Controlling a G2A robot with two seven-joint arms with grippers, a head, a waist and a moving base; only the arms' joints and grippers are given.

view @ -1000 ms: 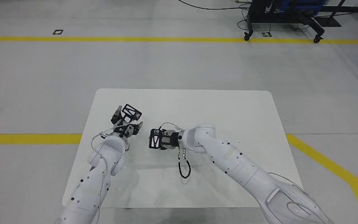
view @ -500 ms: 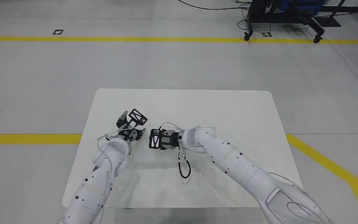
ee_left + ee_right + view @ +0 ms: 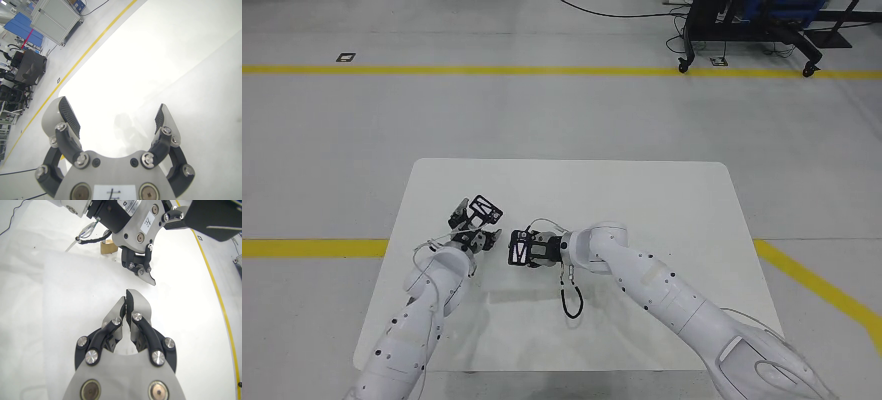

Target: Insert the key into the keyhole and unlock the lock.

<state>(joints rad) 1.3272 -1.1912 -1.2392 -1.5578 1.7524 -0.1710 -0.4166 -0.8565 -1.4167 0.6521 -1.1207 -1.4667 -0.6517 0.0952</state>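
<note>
Top view: logged both grippers over the 9 o'clock half of the white tabletop [image 3: 662, 200]. Found left gripper [image 3: 113, 111] at about 10 o'clock from right gripper [image 3: 126, 294], near it but apart. Recorded left fingers [image 3: 69, 113] as released, spread wide, holding nothing, bare tabletop beyond. Recorded right fingers [image 3: 139, 302] as clenched, pads pressed together at the tips; cannot tell whether anything thin sits pinched between them. Could not make out the key. Located brass padlock [image 3: 108, 247] lying on the tabletop just beside the left gripper's wrist housing, partly hidden by it, keyhole side not seen. Noted black cable loop [image 3: 568, 297] hanging from the right arm's wrist at about 5 o'clock from the right gripper, close by the right forearm. Noted yellow floor line [image 3: 542, 70] past the tabletop's 12 o'clock edge.
</note>
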